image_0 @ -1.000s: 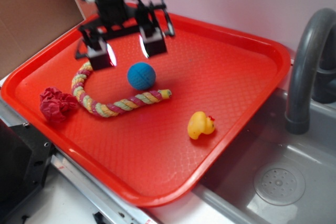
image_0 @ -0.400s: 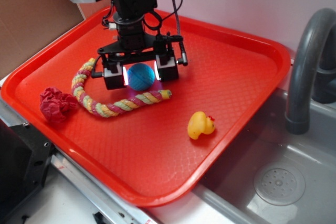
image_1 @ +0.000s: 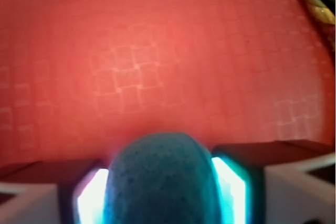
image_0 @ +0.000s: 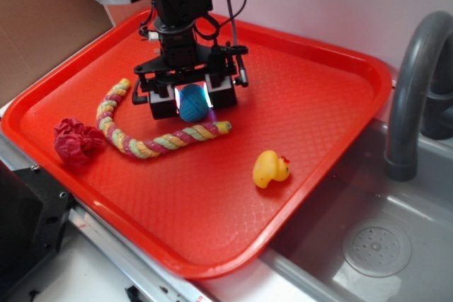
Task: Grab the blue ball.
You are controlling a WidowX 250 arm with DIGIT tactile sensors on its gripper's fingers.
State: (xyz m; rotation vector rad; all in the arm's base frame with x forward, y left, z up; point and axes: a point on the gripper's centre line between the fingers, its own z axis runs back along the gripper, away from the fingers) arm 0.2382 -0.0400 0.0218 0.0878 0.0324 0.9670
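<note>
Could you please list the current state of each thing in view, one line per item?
gripper: down on the tray, jaws shut on the blue ball
blue ball: pinched between the jaws
rope toy: lying curved
rubber duck: on its side
red fabric wad: crumpled
tray: flat

A red tray (image_0: 318, 90) is seen carrying a rope toy (image_0: 141, 143), a red cloth wad (image_0: 76, 141) and a yellow duck (image_0: 270, 168) — a sink (image_0: 375, 245) lies beside.

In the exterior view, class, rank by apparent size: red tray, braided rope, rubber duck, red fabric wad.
1. Red tray
2. Braided rope
3. Red fabric wad
4. Rubber duck
The wad and duck look close in size, so that order is unsure.
</note>
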